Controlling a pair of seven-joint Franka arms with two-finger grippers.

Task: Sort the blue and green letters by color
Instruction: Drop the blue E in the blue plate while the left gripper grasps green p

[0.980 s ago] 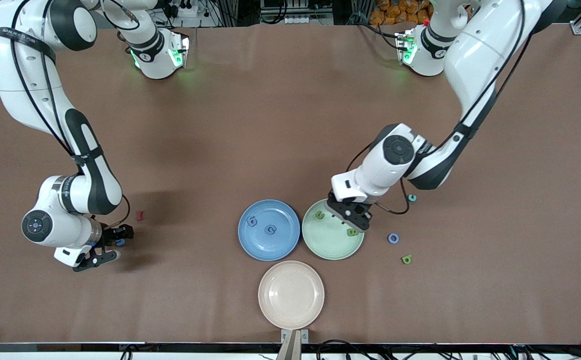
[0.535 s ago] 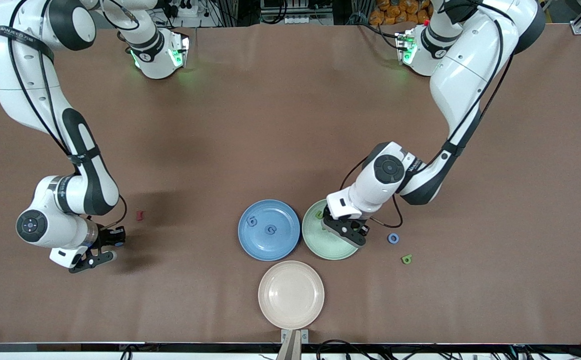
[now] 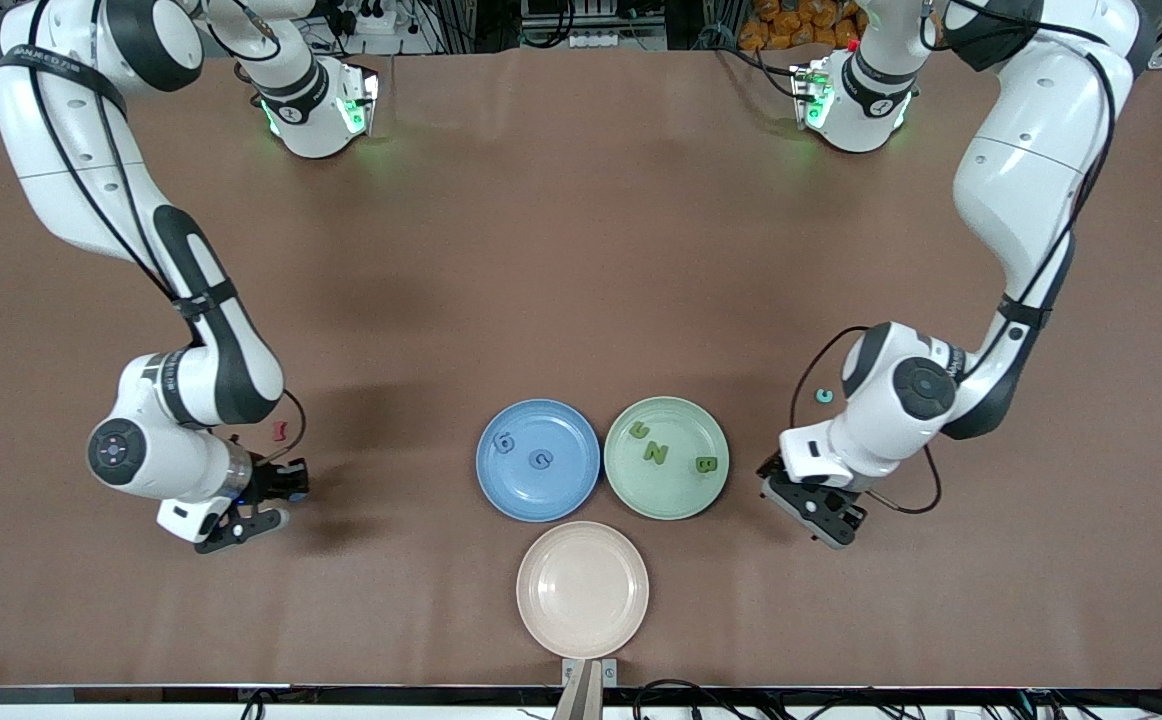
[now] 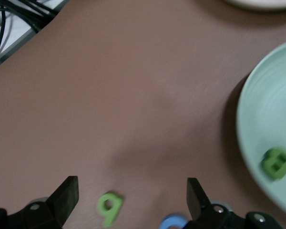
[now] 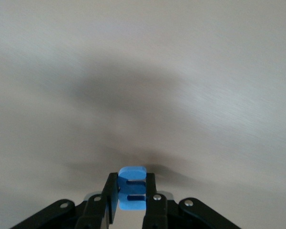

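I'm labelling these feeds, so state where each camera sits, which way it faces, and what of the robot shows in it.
Front view: high across the table, facing both arm bases; it shows both whole arms, the blue plate, green plate and beige plate.
Left wrist view: on the left arm's wrist, looking down past the open left gripper at a loose green letter and the green plate's rim.
Right wrist view: on the right arm's wrist, looking down at bare table; the right gripper is shut on a blue letter.
Shared: front and left wrist views both show the green plate with its green B.
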